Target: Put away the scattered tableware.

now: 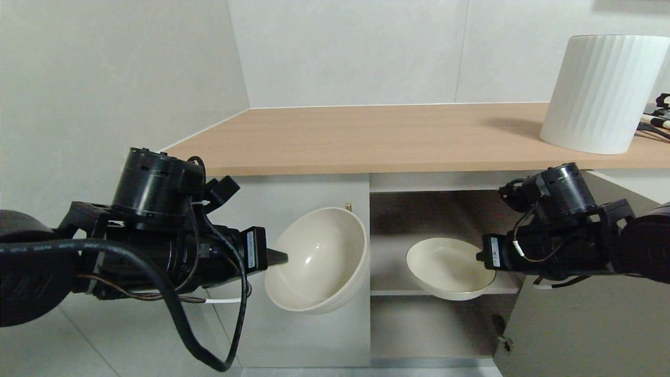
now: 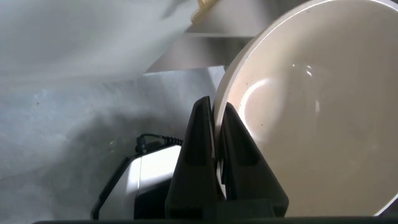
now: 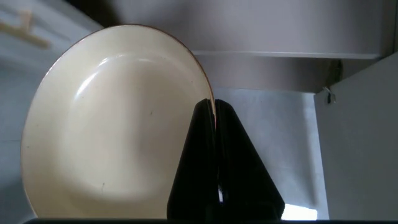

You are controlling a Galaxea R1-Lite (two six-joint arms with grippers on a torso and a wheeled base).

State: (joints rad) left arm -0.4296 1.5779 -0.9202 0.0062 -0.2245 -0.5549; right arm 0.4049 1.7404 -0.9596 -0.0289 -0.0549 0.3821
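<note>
Tableware is off the bench (image 1: 366, 136). A deep bowl (image 1: 319, 262) hangs tilted before the closed cabinet door (image 1: 303, 340), its rim pinched in the jaws of the left gripper (image 1: 282, 257). The right gripper (image 1: 479, 256) has its jaws clamped on the rim of a shallow plate (image 1: 445, 267), held tilted over the front edge of the open shelf (image 1: 390, 292), probably for stowing.

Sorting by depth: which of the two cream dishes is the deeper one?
The bowl clamped by the left gripper, in front of the closed cabinet door. The plate in the right gripper is far shallower.
</note>
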